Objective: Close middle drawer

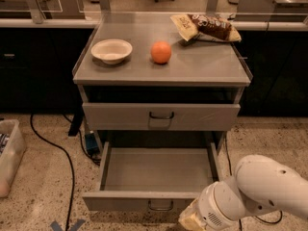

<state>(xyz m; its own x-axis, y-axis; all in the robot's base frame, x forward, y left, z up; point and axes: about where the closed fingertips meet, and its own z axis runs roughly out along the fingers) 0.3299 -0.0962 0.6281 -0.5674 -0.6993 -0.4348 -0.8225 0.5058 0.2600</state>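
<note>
The middle drawer of the gray metal cabinet stands pulled far out and is empty inside. Its flat front faces me near the bottom edge of the camera view, with a small dark wire handle at its centre. My white arm comes in from the lower right. My gripper is low at the bottom edge, just right of the handle and close in front of the drawer front. The upper drawer sits slightly out above it.
On the cabinet top lie a white bowl, an orange and a snack bag. A black cable runs over the floor at the left. A clear plastic bin stands at the far left.
</note>
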